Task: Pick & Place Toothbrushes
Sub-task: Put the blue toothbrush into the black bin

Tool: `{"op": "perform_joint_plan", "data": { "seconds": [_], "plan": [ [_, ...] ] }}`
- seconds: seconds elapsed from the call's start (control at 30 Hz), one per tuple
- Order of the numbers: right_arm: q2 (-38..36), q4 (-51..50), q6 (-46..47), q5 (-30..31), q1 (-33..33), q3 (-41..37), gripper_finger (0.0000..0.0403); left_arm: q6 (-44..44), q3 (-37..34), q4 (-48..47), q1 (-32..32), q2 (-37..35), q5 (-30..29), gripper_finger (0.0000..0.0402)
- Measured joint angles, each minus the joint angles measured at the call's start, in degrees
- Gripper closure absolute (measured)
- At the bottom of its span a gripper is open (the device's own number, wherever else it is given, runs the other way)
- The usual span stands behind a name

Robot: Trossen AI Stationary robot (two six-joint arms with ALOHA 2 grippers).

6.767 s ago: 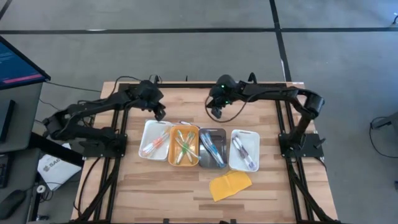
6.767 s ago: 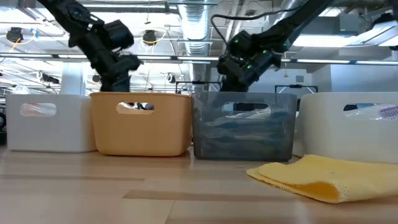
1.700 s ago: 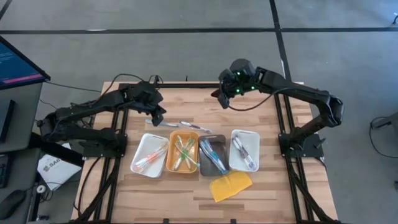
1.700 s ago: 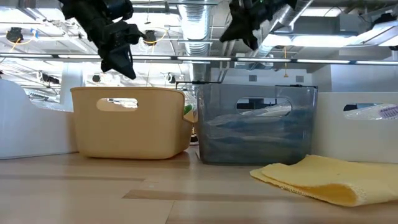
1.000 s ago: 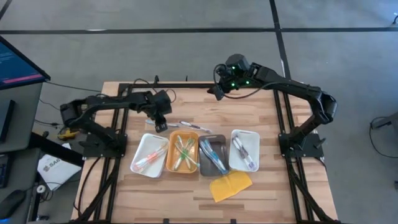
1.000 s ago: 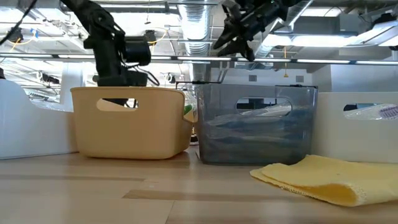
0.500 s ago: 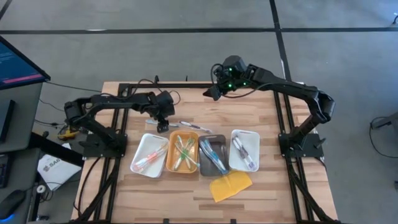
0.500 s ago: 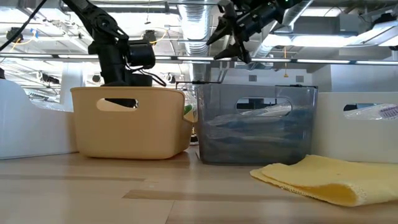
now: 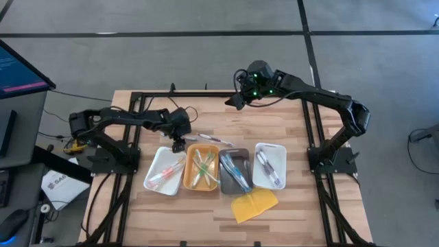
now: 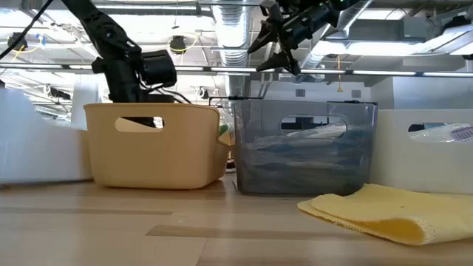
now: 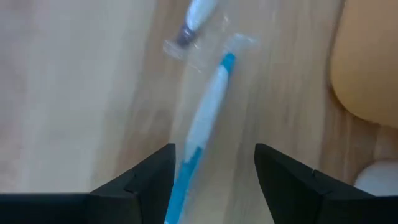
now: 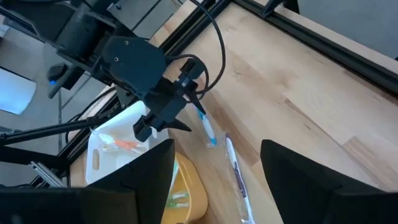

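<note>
- You have one wooden bench (image 9: 288, 206) with two dark arms over it.
- Four trays stand in a row on the bench: a white tray (image 9: 154, 169) on the left, then an orange tray (image 9: 191, 162), a grey tray (image 9: 241, 152), and another white tray (image 9: 278, 152).
- One yellow pad (image 9: 254, 204) lies flat on the bench, just in front of the grey tray.
- Your left claw (image 9: 180, 143) is low over the bench, right behind the gap between the left white tray and the orange tray. Its two fingers (image 11: 144, 180) are spread wide with nothing gripped, and a loose blue-and-white toothbrush (image 11: 200, 134) lies on the wood between them.
- Your right claw (image 9: 232, 101) is up high near the back edge of the bench, well apart from the trays. Its fingers (image 12: 134, 186) are wide apart and hold nothing.
- Two loose toothbrushes lie on the bench behind the left white, orange and grey trays: the blue-and-white one, and a second toothbrush (image 12: 234, 167) just beside it.
- More toothbrushes lie inside all four trays. There are pink and orange ones (image 9: 168, 165) in the left white tray. You cannot count each tray's brushes, as they lie piled together.
</note>
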Motion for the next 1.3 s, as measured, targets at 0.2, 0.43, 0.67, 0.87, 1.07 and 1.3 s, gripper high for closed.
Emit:
{"op": "perform_joint_plan", "data": {
  "seconds": [0.2, 0.43, 0.67, 0.87, 1.07, 1.3],
  "plan": [
    [0.00, -0.33, -0.02, -0.07, 0.00, 0.00, 0.0168, 0.93, -1.55, 2.71, -0.02, 0.32, -6.54, 0.0213],
    [0.00, -0.31, 0.00, -1.03, -0.02, 0.00, 0.0168, 0.39, -1.93, 2.68, -0.30, 0.00, -4.78, 0.0284],
    [0.00, -0.62, 0.00, -1.11, -0.02, 0.00, 0.0168, 0.29, -1.93, 2.51, -0.46, 0.00, -4.28, 0.0327],
    [0.00, -0.67, 0.00, -1.93, -0.02, 0.00, 0.0168, 0.25, -1.93, 2.48, -0.46, 0.00, -4.30, 0.0334],
    [0.00, -0.68, 0.00, -2.40, -0.02, 0.00, 0.0168, -0.56, -1.95, 2.22, -0.39, -0.17, -4.42, 0.0329],
    [0.01, -0.67, 0.00, -2.42, -0.01, 0.00, 0.0168, -2.53, -1.93, 1.89, -0.72, -0.20, -4.56, 0.0328]
  ]
}}
